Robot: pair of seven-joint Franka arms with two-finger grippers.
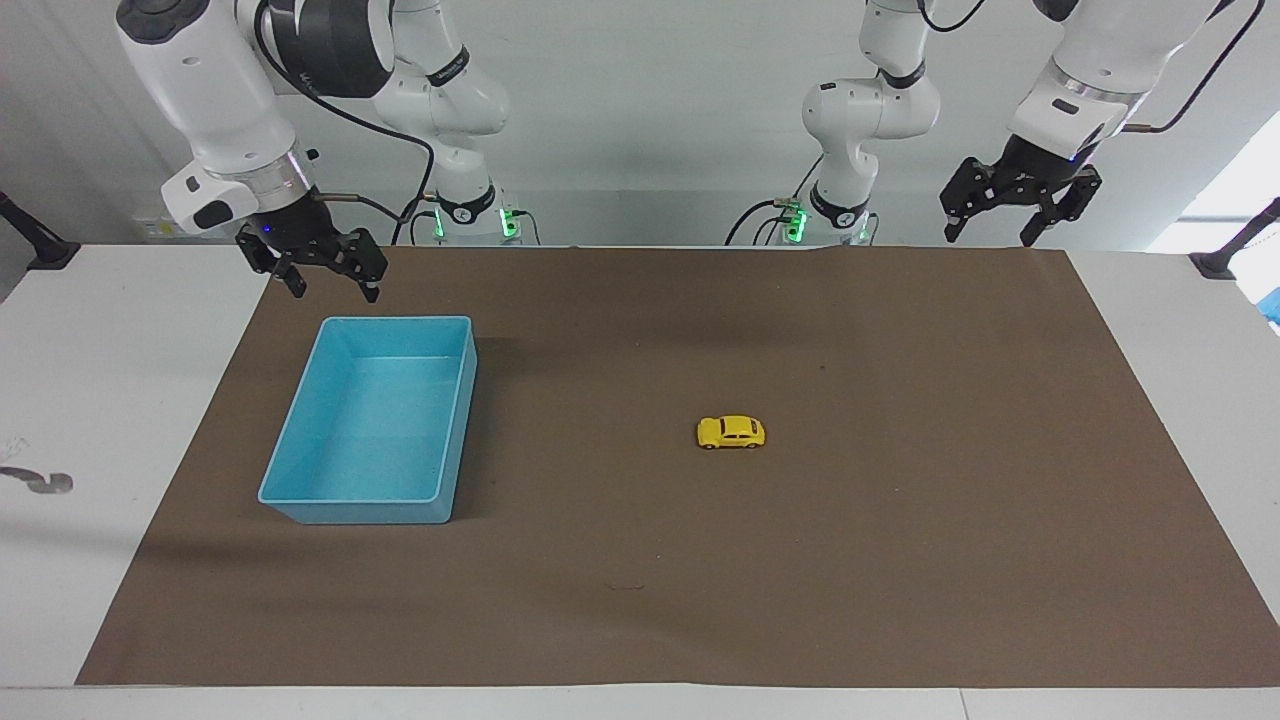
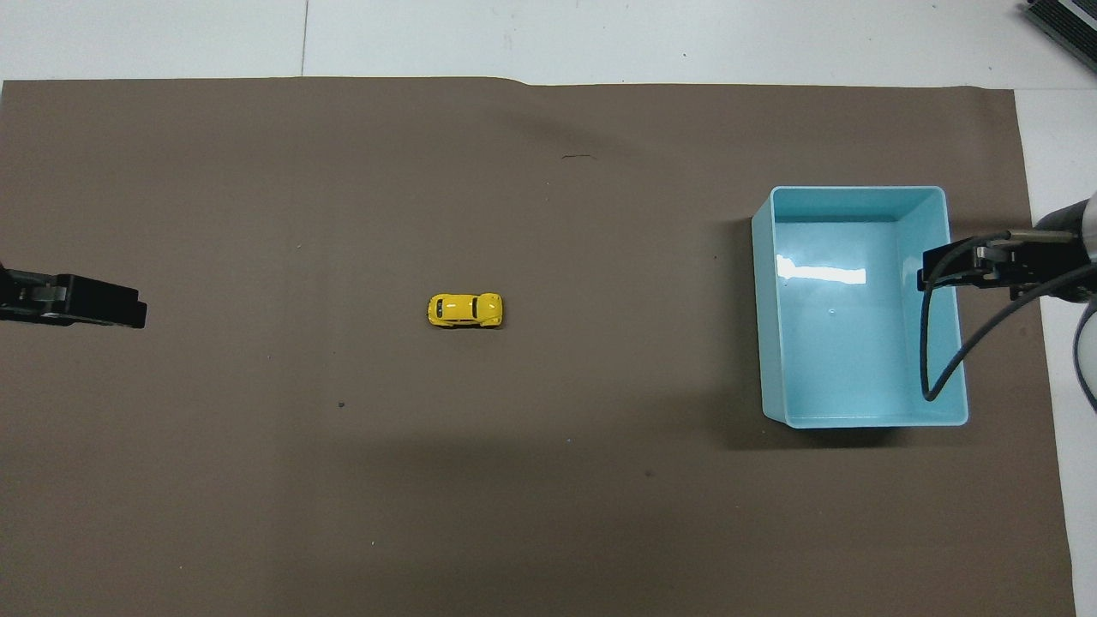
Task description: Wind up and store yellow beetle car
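The yellow beetle car (image 1: 731, 432) (image 2: 465, 310) stands on its wheels near the middle of the brown mat (image 1: 640, 600), with neither gripper near it. A light blue bin (image 1: 300, 420) (image 2: 763, 300) with nothing in it sits toward the right arm's end of the table. My right gripper (image 1: 334, 288) (image 2: 930, 274) hangs open in the air over the bin's rim. My left gripper (image 1: 990, 238) (image 2: 128, 310) is raised and open over the mat's edge at the left arm's end, well apart from the car. Neither gripper holds anything.
The brown mat (image 2: 257, 514) covers most of the white table (image 1: 100, 400). A black cable (image 2: 930, 360) loops down from the right wrist over the bin. Black clamps (image 1: 40, 250) sit at the table's corners by the robots.
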